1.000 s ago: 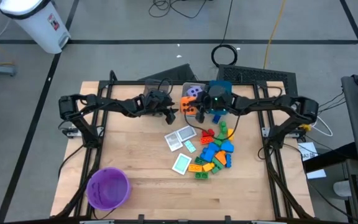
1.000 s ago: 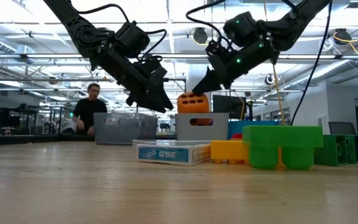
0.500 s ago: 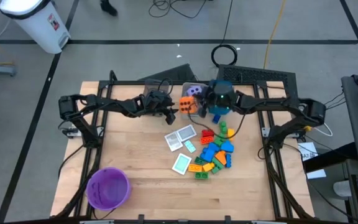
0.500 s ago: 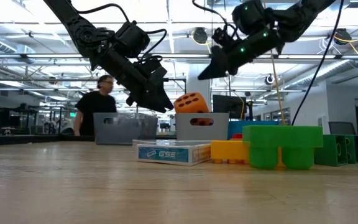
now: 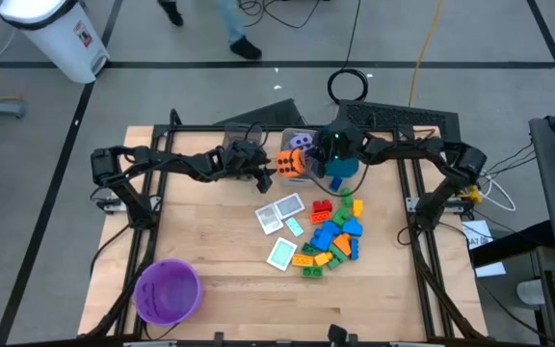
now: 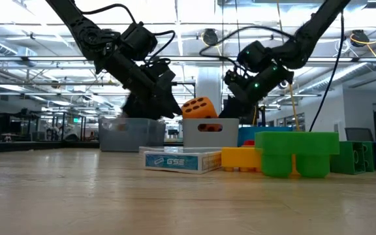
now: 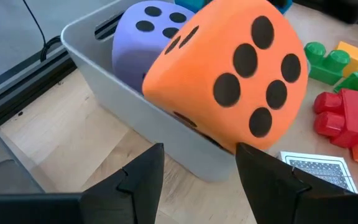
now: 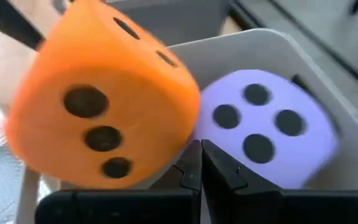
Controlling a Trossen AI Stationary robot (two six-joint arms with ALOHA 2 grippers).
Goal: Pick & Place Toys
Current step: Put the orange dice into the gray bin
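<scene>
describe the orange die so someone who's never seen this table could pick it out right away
Look to the far middle of the wooden table, where a grey bin sits between the two arms. The orange die perches tilted on that bin's rim. Its bin-mate, the purple die, lies inside; only this one is orange with dark dots.

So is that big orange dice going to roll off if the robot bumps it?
Probably, yes. The orange dice sits tilted on the rim of the grey bin, leaning by the purple dice, so a nudge could tip it. Its rounded corners suggest soft foam, so it is likely light and squashy.
</scene>
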